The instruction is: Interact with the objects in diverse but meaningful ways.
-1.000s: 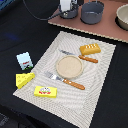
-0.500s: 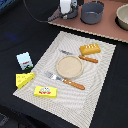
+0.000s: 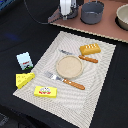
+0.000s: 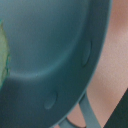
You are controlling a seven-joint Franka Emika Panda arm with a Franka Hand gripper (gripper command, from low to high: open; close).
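Placemat (image 3: 95,85) fills the middle of the black table, and nothing on it looks touched yet, so I'd judge the play barely begun, everything left to do. Up at twelve o'clock sits a brown counter (image 3: 107,27) with one dark pan (image 3: 92,11) on it; the gripper (image 3: 67,7) hangs just beside that pan at its nine o'clock, and its claw is wide open, though the top is cut off and the wrist view shows only the pan's grey-blue inside (image 4: 45,55) filling the frame, with something green at one edge. One pale bowl (image 3: 123,15) peeks in at one o'clock. On the mat: one round plate (image 3: 69,66) in the centre, one loaf (image 3: 90,48) at one o'clock of it, one knife (image 3: 82,57) between them, one fork (image 3: 65,80) at six. Off the mat's nine o'clock edge stand one carton (image 3: 24,61) and one cheese (image 3: 24,79); one yellow box (image 3: 45,91) lies at seven.
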